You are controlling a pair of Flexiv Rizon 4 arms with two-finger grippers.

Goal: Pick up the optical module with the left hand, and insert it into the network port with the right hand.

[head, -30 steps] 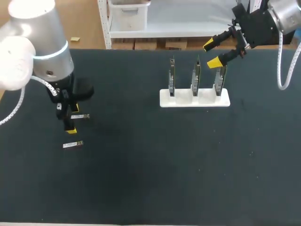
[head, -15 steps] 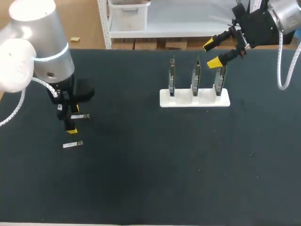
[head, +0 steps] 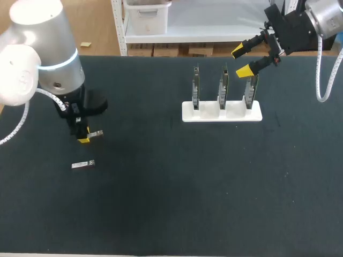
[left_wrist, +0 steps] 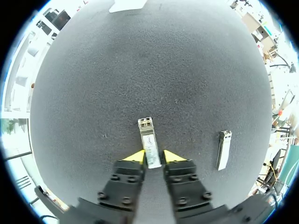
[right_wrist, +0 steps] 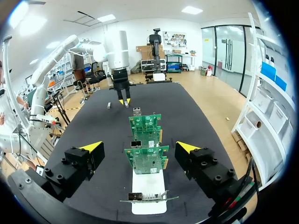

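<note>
One optical module (left_wrist: 149,140) clamped between left gripper (left_wrist: 153,157) fingers, well apart from card stand (head: 221,111); right gripper (head: 243,60) wide open, empty, above stand. Handover, insertion pending.

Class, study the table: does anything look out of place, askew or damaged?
Nothing stands out. Three boards stand upright in the white stand; the left hand grips one optical module, a spare module lies flat beside it, and the right hand hangs open.

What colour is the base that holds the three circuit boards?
White; the base shows best in the head view.
</note>
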